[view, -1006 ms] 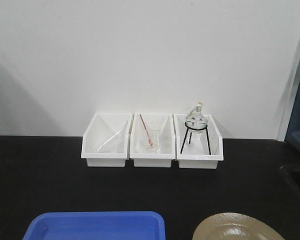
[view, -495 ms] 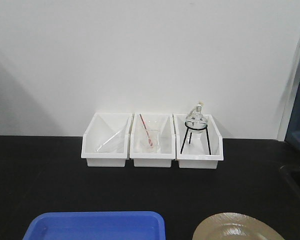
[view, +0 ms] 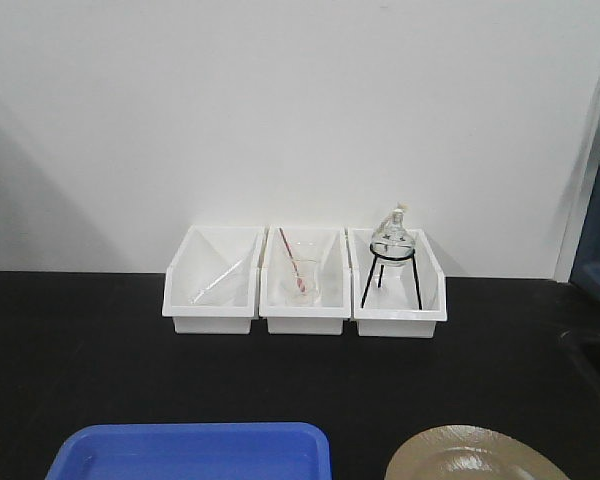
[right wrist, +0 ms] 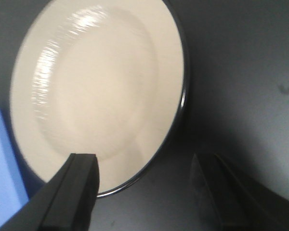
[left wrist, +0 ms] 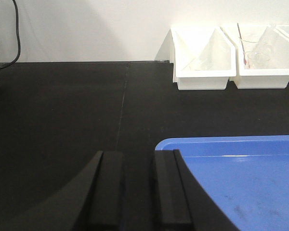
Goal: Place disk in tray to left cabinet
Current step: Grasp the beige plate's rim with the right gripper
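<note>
1. The disk (view: 468, 456) lies flat on the black table (view: 80, 340), to the right of the blue tray (view: 190, 432). A strip of table shows between them, so it is not yet in the tray.
2. The right gripper (right wrist: 144, 168) hangs over the near edge of the disk (right wrist: 96, 91) with its fingers wide apart and nothing between them. One finger is over the disk face, the other over bare table past the black rim. Judgement: it straddles the rim because a shallow plate offers only its edge to pinch. The view is blurred, so I cannot tell whether it touches.
3. The left gripper (left wrist: 136, 159) is held well above the table, just beside the tray's (left wrist: 231, 183) left corner. Its fingers are narrowly apart and it holds nothing. Judgement: it waits there to take the tray's lip once the tray is loaded.
4. The tray interior is bare and wide enough for the disk.
5. Three white bins (view: 302, 300) stand along the back wall, well apart from the work, and a glass flask (view: 392, 232) on a wire stand sits in the rightmost.
6. The cabinet is not in view.
7. Risk: the edge pinch may slip, or the disk may tilt on lifting.
</note>
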You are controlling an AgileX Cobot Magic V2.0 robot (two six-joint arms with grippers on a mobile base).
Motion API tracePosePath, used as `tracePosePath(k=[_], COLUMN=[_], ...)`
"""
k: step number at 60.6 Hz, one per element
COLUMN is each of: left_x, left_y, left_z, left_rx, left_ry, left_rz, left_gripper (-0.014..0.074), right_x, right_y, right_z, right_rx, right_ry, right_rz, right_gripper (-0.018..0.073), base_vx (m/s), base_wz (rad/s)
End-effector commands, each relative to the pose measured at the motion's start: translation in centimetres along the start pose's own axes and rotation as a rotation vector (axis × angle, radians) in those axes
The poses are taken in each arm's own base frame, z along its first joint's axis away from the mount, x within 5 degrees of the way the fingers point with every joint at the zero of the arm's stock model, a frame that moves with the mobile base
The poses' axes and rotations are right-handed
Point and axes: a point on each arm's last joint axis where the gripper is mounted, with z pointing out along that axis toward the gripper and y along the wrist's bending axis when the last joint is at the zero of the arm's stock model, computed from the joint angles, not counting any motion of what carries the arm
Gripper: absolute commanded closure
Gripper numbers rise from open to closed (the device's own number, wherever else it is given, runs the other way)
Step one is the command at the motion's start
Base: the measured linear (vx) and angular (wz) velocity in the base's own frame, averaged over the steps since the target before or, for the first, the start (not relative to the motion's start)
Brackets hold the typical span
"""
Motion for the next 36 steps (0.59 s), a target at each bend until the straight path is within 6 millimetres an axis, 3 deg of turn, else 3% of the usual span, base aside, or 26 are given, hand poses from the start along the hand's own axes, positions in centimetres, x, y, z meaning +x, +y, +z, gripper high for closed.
tracePosePath(k=[1,36], left_x=[-1.6,-1.6], left_y=[0.1,0.1], left_z=[-0.2,-0.2], left_rx=[-0.011,-0.011], left_ry=[-0.098,-0.098], left_rz=[-0.006,-0.006], left_gripper=[0.0290,0.0290], right_x=[-1.4,-2.2], right_y=[1.0,0.7], right_z=[0.3,5.8], right_rx=[-0.047,0.028], right_ry=[-0.062,-0.013], right_rz=[0.039,0.090], right_gripper=[0.0082,0.0082], base_vx=[0.00,0.00], base_wz=[0.00,0.00])
